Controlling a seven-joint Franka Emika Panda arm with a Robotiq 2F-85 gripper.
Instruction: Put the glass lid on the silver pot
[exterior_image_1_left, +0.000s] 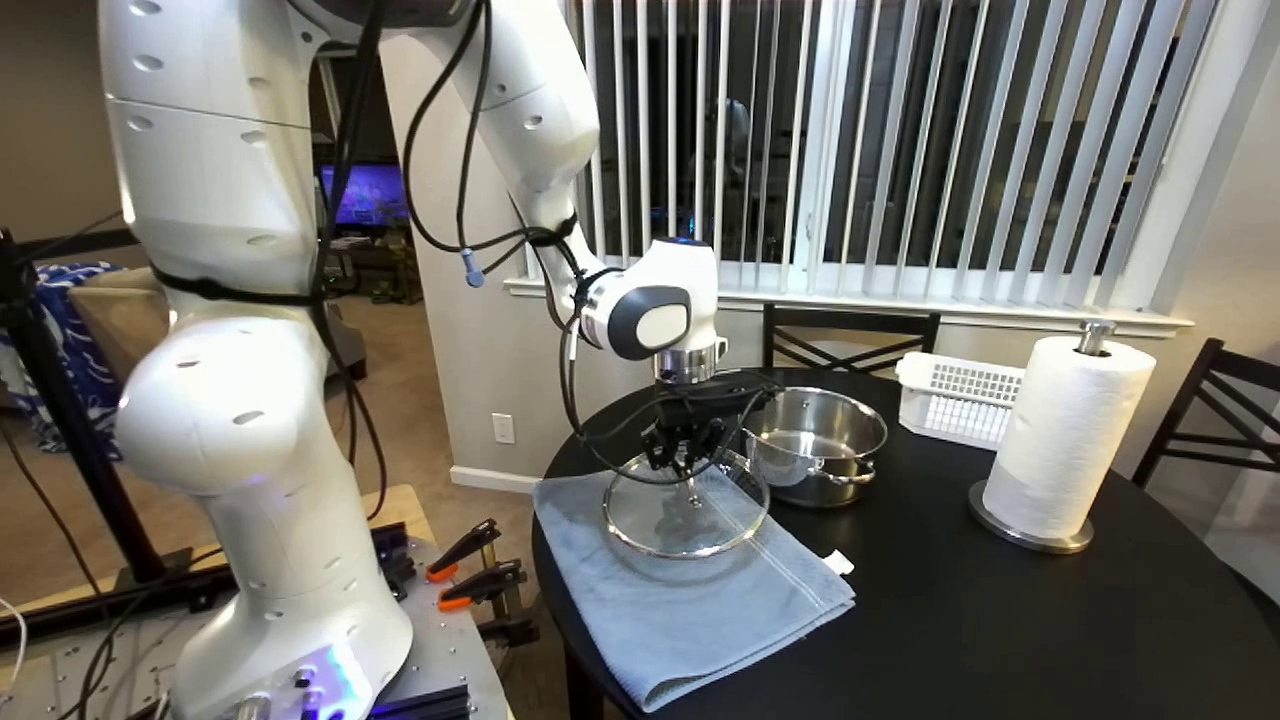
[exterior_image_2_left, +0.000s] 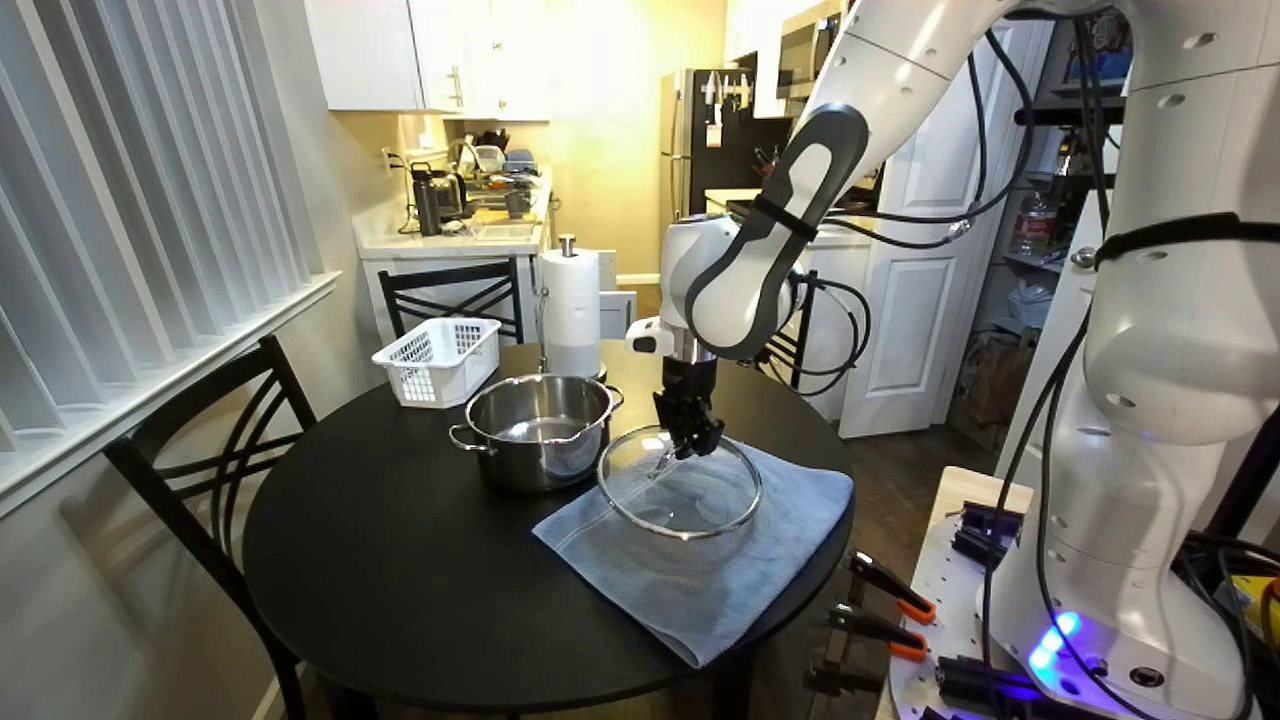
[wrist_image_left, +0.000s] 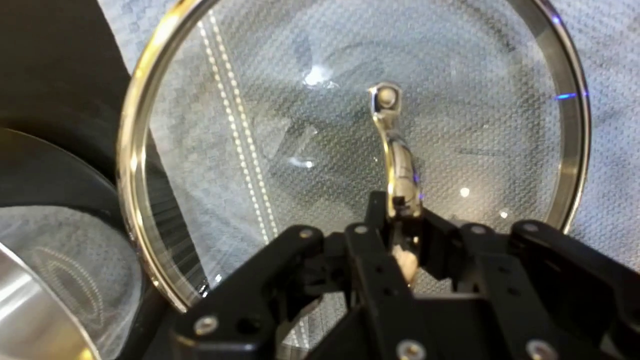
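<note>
Glass lid (exterior_image_2_left: 683, 494): our jaws clamp its handle (wrist_image_left: 402, 175); silver pot (exterior_image_2_left: 542, 455) lies just beside, farther from the robot base (exterior_image_2_left: 1120, 640).

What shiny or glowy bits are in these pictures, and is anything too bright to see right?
Wrist view: little white glare spots dot the glass lid, and the pot mirrors the towel; in an exterior view: the upper kitchen cupboards look washed out, almost plain white; in both exterior views: the robot's base glows blue.
</note>
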